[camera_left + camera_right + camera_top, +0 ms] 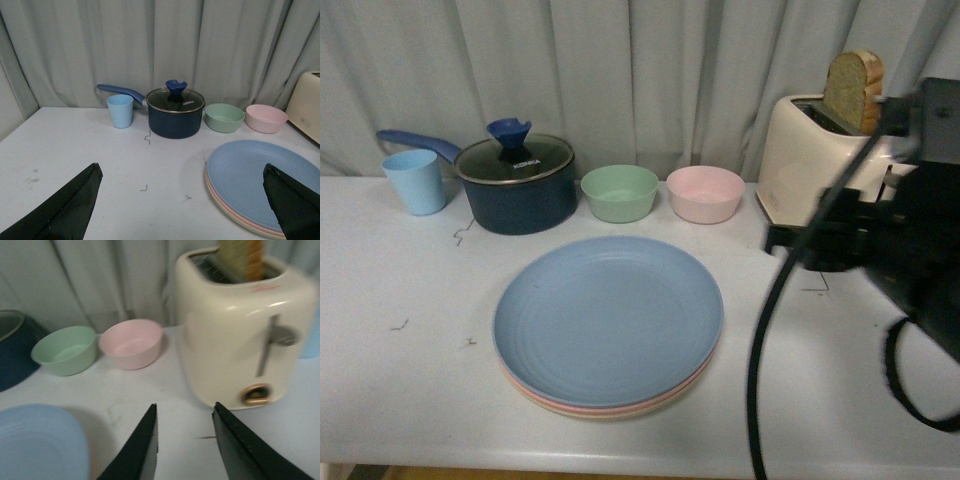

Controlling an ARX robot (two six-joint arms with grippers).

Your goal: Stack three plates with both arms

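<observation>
On the white table (400, 390), everything sits around my stack of three plates: the blue plate (608, 320) on top, a pink plate (535, 397) showing as a thin rim just under it, and a beige plate (605, 413) at the very bottom, all touching and lined up. I count three plates, two small bowls, two cups, one pot and one toaster.

Behind the stack and a little to my left stands a dark blue pot (518, 195) with a glass lid (514, 161); white lettering is printed on the lid, too small for me to read. A light blue cup (416, 181) stands just left of the pot, under its long blue handle. Straight behind the stack, side by side, are the green bowl (619, 193) and the pink bowl (705, 194). Behind the stack to my right is a cream toaster (805, 160) with one slice of bread (854, 90) upright in its slot; faint reddish writing near its top edge is blurred.

My right gripper (184, 440) hovers over bare table in front of the toaster, its fingers a moderate gap apart and holding nothing. My left gripper (182, 200) is spread wide and empty, well short of the blue plate.
</observation>
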